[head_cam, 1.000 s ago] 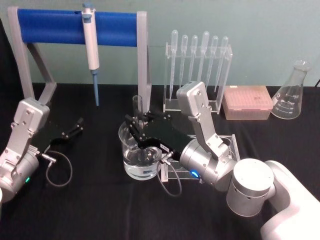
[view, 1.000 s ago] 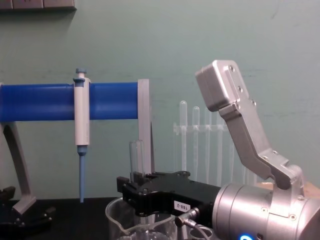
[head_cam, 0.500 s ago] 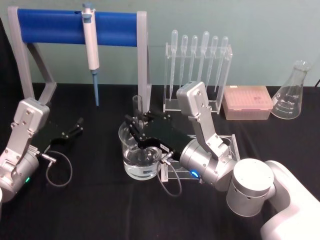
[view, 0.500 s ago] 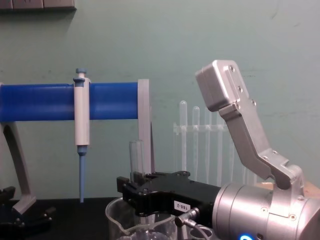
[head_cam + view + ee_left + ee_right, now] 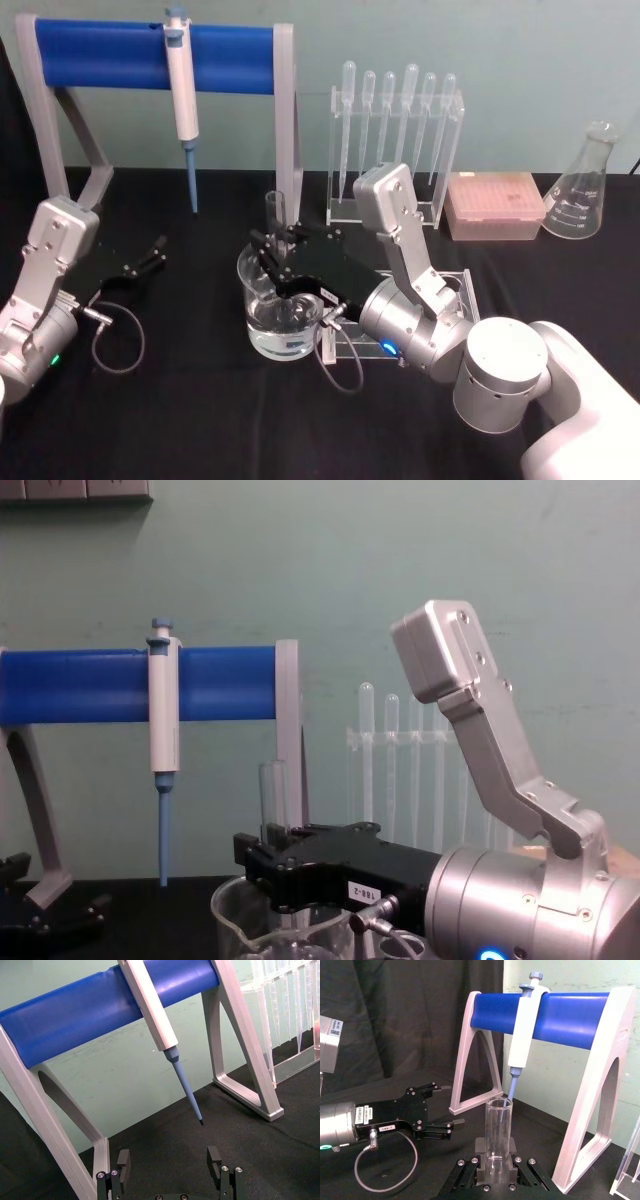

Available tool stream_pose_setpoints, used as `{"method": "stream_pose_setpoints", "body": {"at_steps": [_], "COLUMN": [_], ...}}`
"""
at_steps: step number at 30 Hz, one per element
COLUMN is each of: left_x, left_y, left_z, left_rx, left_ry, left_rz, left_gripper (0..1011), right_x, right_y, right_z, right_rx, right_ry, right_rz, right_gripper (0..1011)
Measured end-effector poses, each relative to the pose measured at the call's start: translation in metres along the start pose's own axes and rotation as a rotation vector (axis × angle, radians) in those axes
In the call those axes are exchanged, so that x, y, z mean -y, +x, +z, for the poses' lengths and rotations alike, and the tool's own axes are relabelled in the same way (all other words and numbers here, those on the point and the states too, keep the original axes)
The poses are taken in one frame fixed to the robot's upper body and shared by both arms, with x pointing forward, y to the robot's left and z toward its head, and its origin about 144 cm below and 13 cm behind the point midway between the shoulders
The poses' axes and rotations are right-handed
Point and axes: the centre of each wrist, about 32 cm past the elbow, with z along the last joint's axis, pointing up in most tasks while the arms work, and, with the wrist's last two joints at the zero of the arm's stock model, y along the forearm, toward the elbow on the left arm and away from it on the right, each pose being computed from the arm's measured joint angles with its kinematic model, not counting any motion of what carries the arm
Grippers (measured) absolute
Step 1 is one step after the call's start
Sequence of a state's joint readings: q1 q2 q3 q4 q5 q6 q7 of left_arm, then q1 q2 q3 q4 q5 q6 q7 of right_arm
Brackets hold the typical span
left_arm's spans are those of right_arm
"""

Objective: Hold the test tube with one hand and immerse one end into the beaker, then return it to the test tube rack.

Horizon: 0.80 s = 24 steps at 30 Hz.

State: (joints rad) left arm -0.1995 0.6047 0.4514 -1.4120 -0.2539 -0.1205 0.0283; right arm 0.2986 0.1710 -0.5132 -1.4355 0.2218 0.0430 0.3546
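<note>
Right gripper (image 5: 273, 248) sits over the middle of the black counter (image 5: 200, 420), fingers clamped on the test tube (image 5: 275, 210) around the middle of its length. The tube is upright, open rim on top, standing above the fingers in the right wrist view (image 5: 499, 1130) and the chest view (image 5: 272, 795). Tube and fingers are right over the beaker (image 5: 262, 335), which holds clear liquid. The tube's lower end drops inside the beaker rim, but the gripper body hides it, so can't tell whether it reaches the liquid. Left gripper (image 5: 155, 250) is near the counter's left edge, low over the cloth, fingers apart and holding nothing; the gap is plain in the left wrist view (image 5: 169, 1160). The blue-bar stand (image 5: 100, 52) is at the back left with the white-and-blue pipettor (image 5: 182, 85) hanging on it, tip down. A clear rack of pipettes (image 5: 395, 120) is at the back edge, centre. A pink tip box (image 5: 495, 205) is just beside it, and a conical flask (image 5: 588, 185) is at the back right corner.
</note>
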Motion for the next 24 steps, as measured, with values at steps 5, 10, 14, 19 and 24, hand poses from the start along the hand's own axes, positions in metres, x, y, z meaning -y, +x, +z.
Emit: {"method": "stream_pose_setpoints", "body": {"at_steps": [5, 10, 14, 19, 24], "left_x": [0.0000, 0.0000, 0.0000, 0.0000, 0.0000], "left_y": [0.0000, 0.0000, 0.0000, 0.0000, 0.0000], "left_z": [0.0000, 0.0000, 0.0000, 0.0000, 0.0000], "left_rx": [0.000, 0.000, 0.000, 0.000, 0.000], "left_ry": [0.000, 0.000, 0.000, 0.000, 0.000], "left_rz": [0.000, 0.000, 0.000, 0.000, 0.000], "left_gripper": [1000, 1000, 1000, 1000, 1000], "right_x": [0.0000, 0.0000, 0.0000, 0.0000, 0.0000], "right_y": [0.0000, 0.0000, 0.0000, 0.0000, 0.0000], "right_z": [0.0000, 0.0000, 0.0000, 0.0000, 0.0000], "right_rx": [0.000, 0.000, 0.000, 0.000, 0.000], "right_ry": [0.000, 0.000, 0.000, 0.000, 0.000], "right_rz": [0.000, 0.000, 0.000, 0.000, 0.000], "right_gripper": [225, 224, 225, 225, 226]}}
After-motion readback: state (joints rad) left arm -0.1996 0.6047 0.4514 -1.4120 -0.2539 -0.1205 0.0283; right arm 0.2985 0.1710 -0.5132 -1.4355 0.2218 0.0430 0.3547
